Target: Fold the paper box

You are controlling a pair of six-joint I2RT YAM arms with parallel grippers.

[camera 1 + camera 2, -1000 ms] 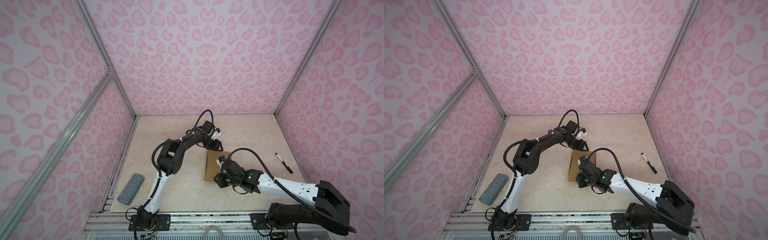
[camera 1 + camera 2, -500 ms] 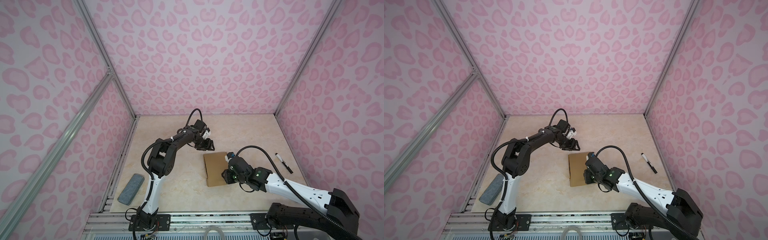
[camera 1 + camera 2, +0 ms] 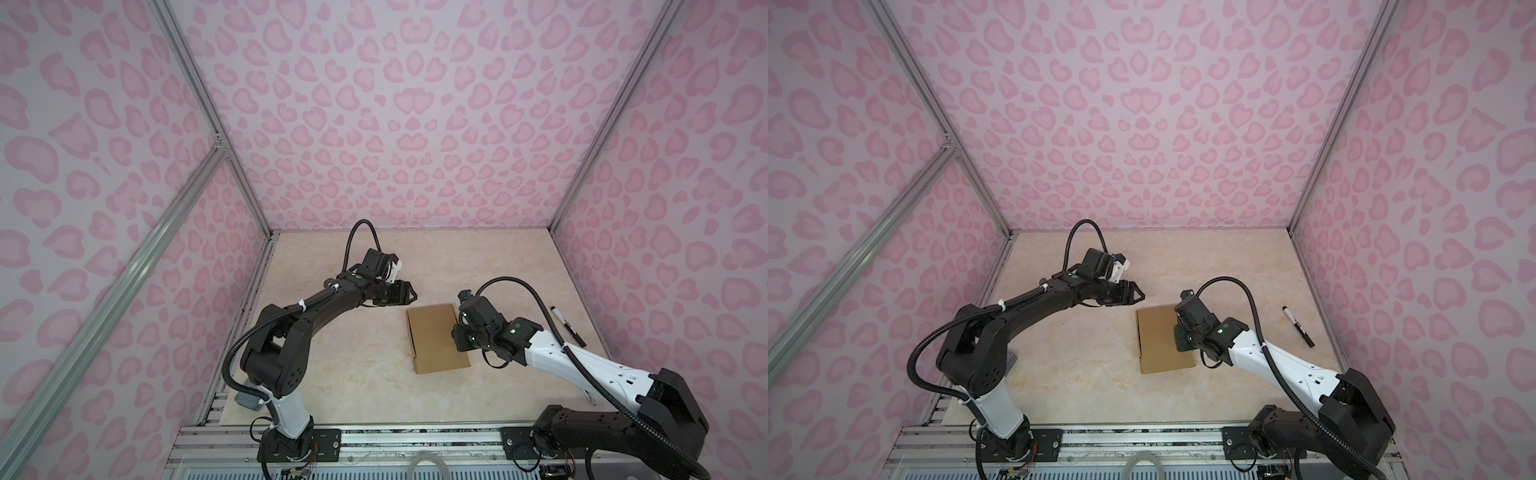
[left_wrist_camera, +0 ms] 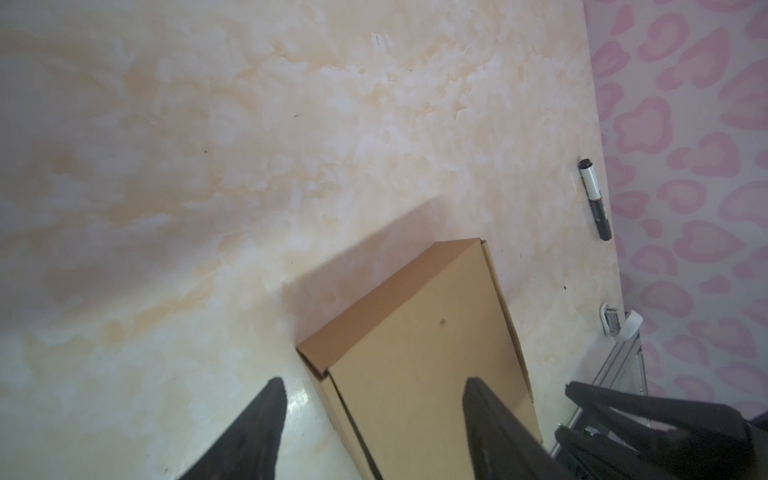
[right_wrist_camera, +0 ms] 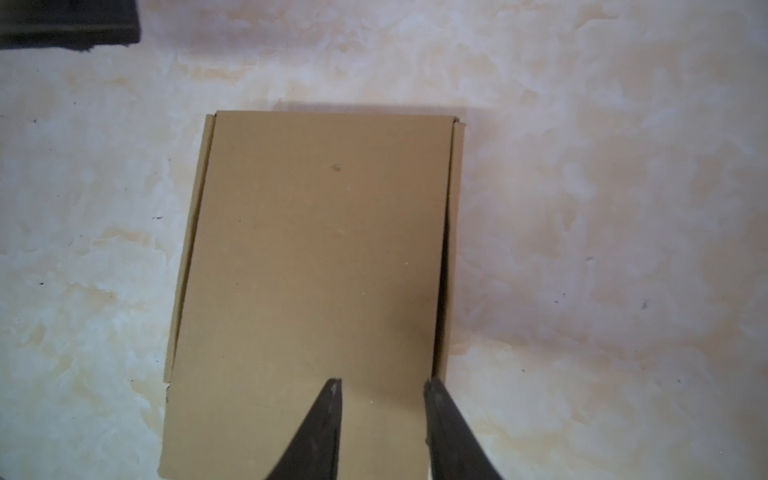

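While paper box (image 3: 436, 338) lies closed, marker (image 3: 568, 326) rests apart, near wall (image 3: 665, 291).

Plain brown cardboard paper box (image 3: 434, 340) amid pink leopard-print walls (image 3: 395, 124)
Cream marbled tabletop (image 3: 353, 365) with tan veining; black marker pen (image 3: 568, 326) with a white band.

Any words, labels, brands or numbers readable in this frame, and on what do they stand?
No text can be read.
On the black-and-white marker pen: barrel print, too blurred to read.
On the plain brown cardboard box: no print, only a small dark speck.
On the small white tag at the table edge: blurred, unreadable.
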